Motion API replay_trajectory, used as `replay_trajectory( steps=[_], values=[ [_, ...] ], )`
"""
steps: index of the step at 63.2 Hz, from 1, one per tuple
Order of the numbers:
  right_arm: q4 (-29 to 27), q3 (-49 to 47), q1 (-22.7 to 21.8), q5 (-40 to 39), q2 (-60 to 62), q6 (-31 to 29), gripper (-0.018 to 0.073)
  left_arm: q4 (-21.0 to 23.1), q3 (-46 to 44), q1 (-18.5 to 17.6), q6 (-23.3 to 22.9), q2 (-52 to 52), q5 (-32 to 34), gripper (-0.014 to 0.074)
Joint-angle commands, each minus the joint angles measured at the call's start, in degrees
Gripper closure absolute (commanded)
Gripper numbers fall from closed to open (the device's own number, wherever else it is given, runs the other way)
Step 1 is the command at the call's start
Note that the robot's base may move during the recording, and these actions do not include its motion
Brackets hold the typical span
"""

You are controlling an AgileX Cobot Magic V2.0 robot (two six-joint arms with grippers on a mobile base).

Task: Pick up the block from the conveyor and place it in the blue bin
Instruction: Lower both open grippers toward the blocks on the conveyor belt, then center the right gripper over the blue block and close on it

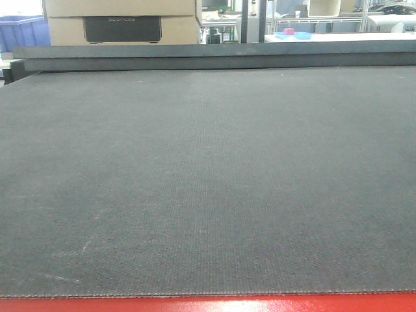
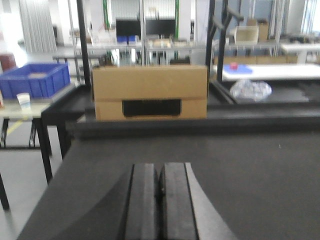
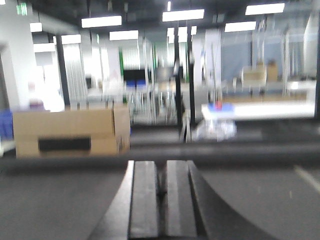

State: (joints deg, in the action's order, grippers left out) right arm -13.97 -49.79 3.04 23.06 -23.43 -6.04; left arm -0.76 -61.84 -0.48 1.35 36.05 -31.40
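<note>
Since no block shows on the conveyor (image 1: pixel 208 182) in any view, its direction from the fingers, its long axis & the nearer arm can't be judged yet. Left fingers (image 2: pixel 145 200) are pressed together w/ nothing btwn them; right fingers (image 3: pixel 145 200) likewise closed, empty. Both hang over the belt, the left pointing at a cardboard box (image 2: pixel 150 92) ahead, past the far edge, the right pointing to the right of it. Blue bin (image 2: pixel 35 80) sits ahead & well left of the left fingers, off the belt, so prob. left arm is closer for the drop.
</note>
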Motion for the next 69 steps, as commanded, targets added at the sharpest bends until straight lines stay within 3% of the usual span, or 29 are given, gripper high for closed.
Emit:
replay_trajectory(
  steps=[1, 12, 17, 32, 62, 69],
  values=[
    [1.8, -5.3, -0.1, 9.5, -6.6, 0.1, 0.0728, 0.8, -4.1, 0.1, -0.1, 4.7, -4.2, 0.0708],
    [2.8, -14.9, -0.1, 22.2, -18.1, 0.1, 0.0728, 0.8, -11.0, 0.1, -0.1, 15.2, -13.4, 0.0708],
    [3.6, -18.4, -0.1, 28.0, -23.3, 0.0, 0.0728, 2.8, -13.4, 0.1, -0.1, 19.8, -18.2, 0.0708],
    [4.5, -21.5, -0.1, 41.1, -36.8, 0.0, 0.0728, 9.3, -14.1, 0.1, -0.1, 30.8, -21.8, 0.0708],
    [1.8, -21.5, -0.1, 45.1, -59.1, 1.6, 0.0728, 13.5, -14.1, 0.1, -0.1, 41.0, -28.7, 0.0708],
    [6.0, -21.5, -0.1, 45.0, -62.7, 6.7, 0.0718, 13.5, -13.5, 0.1, -0.1, 41.1, -28.7, 0.0708]
  ],
)
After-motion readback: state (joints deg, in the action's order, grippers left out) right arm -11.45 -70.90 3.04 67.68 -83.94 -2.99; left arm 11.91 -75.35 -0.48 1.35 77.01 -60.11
